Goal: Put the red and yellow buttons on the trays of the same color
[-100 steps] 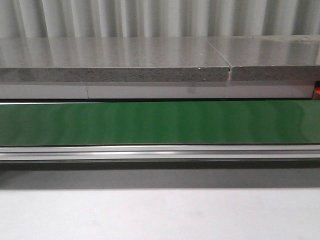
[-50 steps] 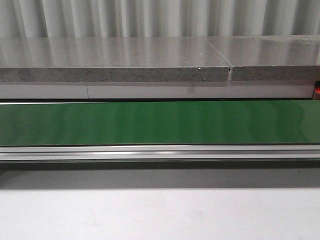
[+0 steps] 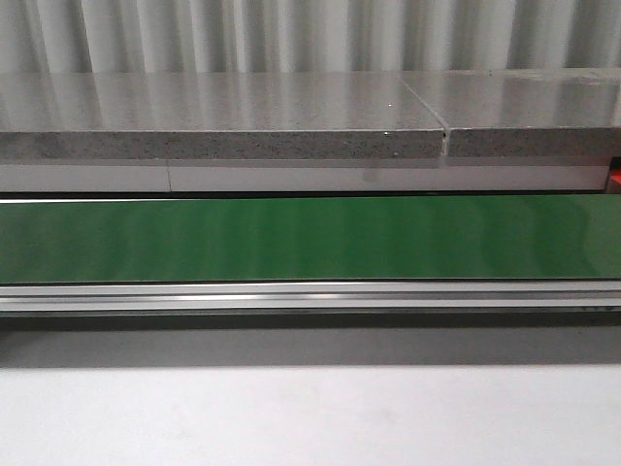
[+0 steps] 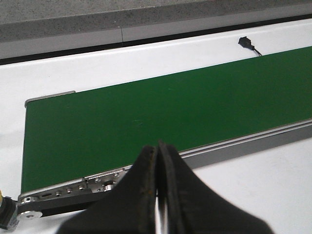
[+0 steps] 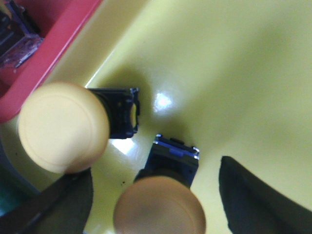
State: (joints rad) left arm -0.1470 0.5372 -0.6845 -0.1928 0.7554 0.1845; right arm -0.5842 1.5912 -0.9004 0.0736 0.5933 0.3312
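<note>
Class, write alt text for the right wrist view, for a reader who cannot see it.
Two yellow push buttons, one beside the other, lie inside a glossy yellow tray, close under the open right gripper, whose dark fingers stand to either side of the nearer button. The rim of a red tray borders the yellow one at one corner.

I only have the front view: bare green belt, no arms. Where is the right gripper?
Observer: Over the yellow tray, fingers spread around a yellow button.
Operator: Any other buttons in that tray?
Observer: One more yellow button lies beside it, near the red tray.
Operator: And the left gripper?
Observer: The left gripper is closed and empty, at the near rail of the green belt.
</note>
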